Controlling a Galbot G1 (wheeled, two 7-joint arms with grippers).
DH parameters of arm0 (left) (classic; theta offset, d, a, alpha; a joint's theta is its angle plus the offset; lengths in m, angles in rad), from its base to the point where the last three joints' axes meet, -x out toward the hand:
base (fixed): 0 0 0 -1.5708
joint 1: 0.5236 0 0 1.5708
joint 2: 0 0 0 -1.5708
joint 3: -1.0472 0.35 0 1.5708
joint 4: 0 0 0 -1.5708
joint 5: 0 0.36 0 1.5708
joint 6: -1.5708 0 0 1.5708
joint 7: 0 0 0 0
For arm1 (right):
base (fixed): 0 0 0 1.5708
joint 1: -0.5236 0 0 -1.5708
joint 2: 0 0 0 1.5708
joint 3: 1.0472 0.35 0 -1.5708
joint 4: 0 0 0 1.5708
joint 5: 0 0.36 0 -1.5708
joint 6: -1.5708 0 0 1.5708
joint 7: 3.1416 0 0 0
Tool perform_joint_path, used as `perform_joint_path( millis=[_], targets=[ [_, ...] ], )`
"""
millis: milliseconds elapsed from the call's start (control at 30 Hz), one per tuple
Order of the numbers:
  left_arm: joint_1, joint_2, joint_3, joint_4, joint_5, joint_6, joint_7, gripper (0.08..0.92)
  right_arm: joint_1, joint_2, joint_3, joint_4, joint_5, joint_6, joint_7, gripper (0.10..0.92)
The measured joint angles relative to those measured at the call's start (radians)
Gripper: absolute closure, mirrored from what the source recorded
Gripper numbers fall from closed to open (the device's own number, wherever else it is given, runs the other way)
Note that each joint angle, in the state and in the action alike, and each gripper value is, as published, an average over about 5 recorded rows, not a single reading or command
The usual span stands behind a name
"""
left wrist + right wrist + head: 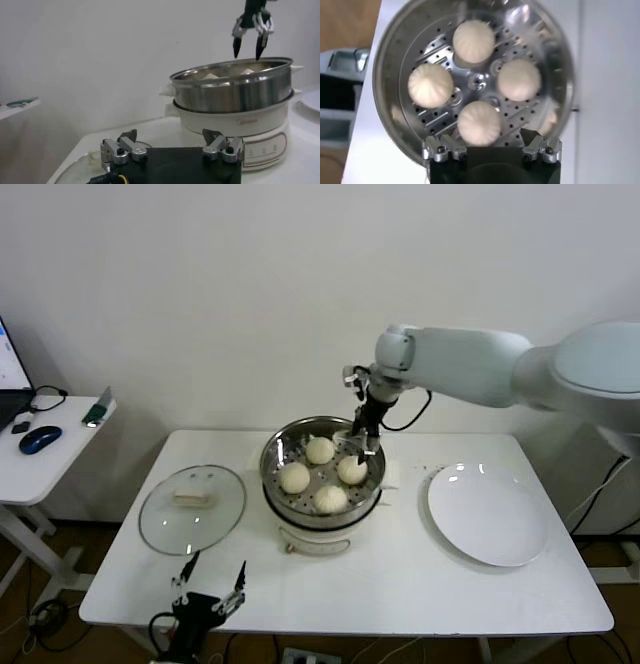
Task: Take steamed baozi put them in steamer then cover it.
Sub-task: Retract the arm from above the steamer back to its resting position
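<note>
The steel steamer (318,520) stands mid-table on its white base. Several off-white baozi (320,450) lie on its perforated tray (475,82), apart from one another. My right gripper (364,449) hangs open and empty just above the steamer's far right rim, fingers pointing down. In the right wrist view it (482,137) sits over the nearest baozi (479,122) without touching it. It also shows in the left wrist view (248,48) above the steamer (232,92). My left gripper (208,589) is open and empty, low at the table's front edge.
The round clear glass lid (160,519) with a cream handle (195,498) lies flat left of the steamer. A bare white plate (487,514) lies to the right. A side desk (40,464) with a mouse stands at far left.
</note>
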Motion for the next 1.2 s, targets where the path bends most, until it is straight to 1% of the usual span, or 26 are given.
perform_joint_path(
  millis=[367,633,767,900,1033,1200],
  targets=[
    [-0.055,0.015,-0.022,0.009,-0.002,0.024,-0.001,0.177,-0.010,-0.302,0.129,0.211,0.040,0.124,0.276,0.203],
    [-0.092,0.025,-0.023,0.010,0.010,0.039,-0.003,0.177,-0.171,-0.567,0.320,0.362,0.012,0.216,0.467,0.203],
    [-0.112,0.031,-0.024,0.005,0.032,0.051,-0.005,0.177,-0.350,-0.677,0.507,0.425,-0.013,0.249,0.540,0.203],
    [-0.131,0.040,-0.032,0.002,0.054,0.062,-0.009,0.177,-0.599,-0.743,0.757,0.479,-0.048,0.274,0.600,0.203],
    [-0.145,0.055,-0.045,-0.002,0.080,0.076,-0.012,0.177,-0.866,-0.764,1.025,0.525,-0.086,0.290,0.642,0.203],
    [-0.151,0.074,-0.059,-0.003,0.125,0.096,-0.019,0.177,-1.195,-0.735,1.358,0.577,-0.134,0.300,0.670,0.203]
  ],
)
